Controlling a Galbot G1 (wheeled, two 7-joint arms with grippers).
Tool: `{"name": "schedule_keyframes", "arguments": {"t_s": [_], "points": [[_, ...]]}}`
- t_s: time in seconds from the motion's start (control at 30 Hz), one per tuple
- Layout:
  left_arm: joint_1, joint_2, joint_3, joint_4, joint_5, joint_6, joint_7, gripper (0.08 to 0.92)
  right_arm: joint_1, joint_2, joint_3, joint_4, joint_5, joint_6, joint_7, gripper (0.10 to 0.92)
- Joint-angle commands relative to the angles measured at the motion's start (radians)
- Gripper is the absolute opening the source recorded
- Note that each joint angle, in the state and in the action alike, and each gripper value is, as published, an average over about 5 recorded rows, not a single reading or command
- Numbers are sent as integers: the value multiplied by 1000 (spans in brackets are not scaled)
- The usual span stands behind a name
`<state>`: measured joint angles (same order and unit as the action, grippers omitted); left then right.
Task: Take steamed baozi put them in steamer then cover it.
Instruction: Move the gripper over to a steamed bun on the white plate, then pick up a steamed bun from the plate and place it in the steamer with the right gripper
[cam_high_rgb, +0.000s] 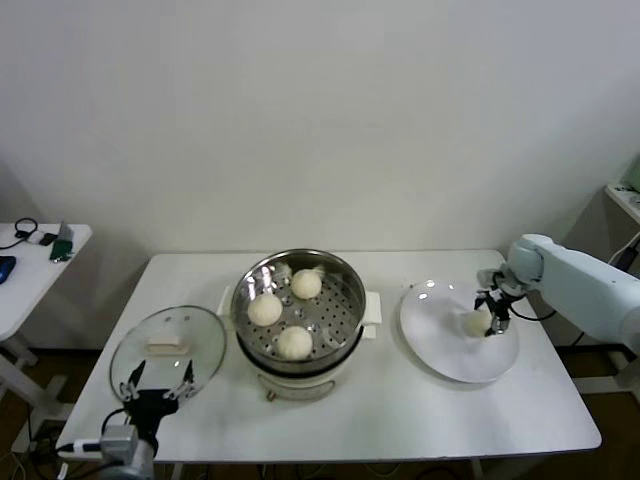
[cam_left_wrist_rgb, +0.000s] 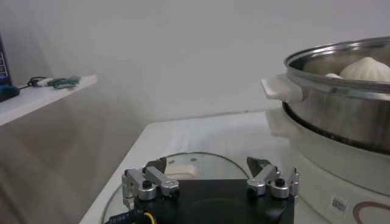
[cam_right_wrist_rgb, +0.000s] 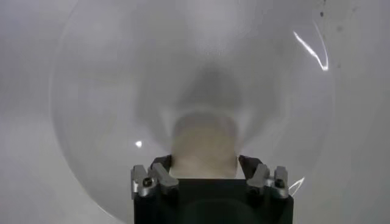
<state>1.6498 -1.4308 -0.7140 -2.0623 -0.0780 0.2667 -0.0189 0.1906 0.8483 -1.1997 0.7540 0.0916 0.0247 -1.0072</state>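
Observation:
Three cream-white baozi lie in the shiny steel steamer on its white pot base at the table's middle. A fourth baozi is on the white plate to the right. My right gripper is closing on this baozi, low over the plate. In the right wrist view the baozi fills the gap between the fingers of the gripper, with the plate below. My left gripper is open and empty at the near edge of the glass lid.
The glass lid with its white handle lies flat at the table's front left; it also shows in the left wrist view beside the steamer. A side table with small items stands at far left. A shelf edge is at far right.

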Motion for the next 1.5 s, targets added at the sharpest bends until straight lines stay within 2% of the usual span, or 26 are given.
{"name": "schedule_keyframes", "arguments": {"t_s": [0.03, 0.17, 0.33, 0.5, 0.7, 0.87, 1.13, 1.5], "points": [[1, 1, -1, -1, -1, 1, 0, 823, 34, -1, -24, 15, 16, -4, -9, 718], [2, 1, -1, -5, -1, 2, 0, 823, 146, -18, -125, 79, 81, -22, -12, 709], [3, 5, -1, -7, -6, 2, 0, 823, 453, -43, -371, 259, 305, -72, -24, 704], [-3, 12, 4, -7, -10, 0, 0, 823, 805, 2, -611, 458, 538, -128, -47, 704], [-15, 17, 11, -10, -12, -1, 1, 823, 1058, 99, -686, 649, 781, -210, -37, 704], [-25, 24, 16, -14, -22, 1, 2, 823, 1074, 194, -620, 763, 899, -295, 17, 704], [-36, 36, 14, -11, -42, 3, 3, 823, 897, 361, -525, 782, 911, -367, 120, 704], [-43, 41, 4, -17, -59, 7, 5, 823, 618, 472, -508, 621, 705, -370, 171, 704]]}}
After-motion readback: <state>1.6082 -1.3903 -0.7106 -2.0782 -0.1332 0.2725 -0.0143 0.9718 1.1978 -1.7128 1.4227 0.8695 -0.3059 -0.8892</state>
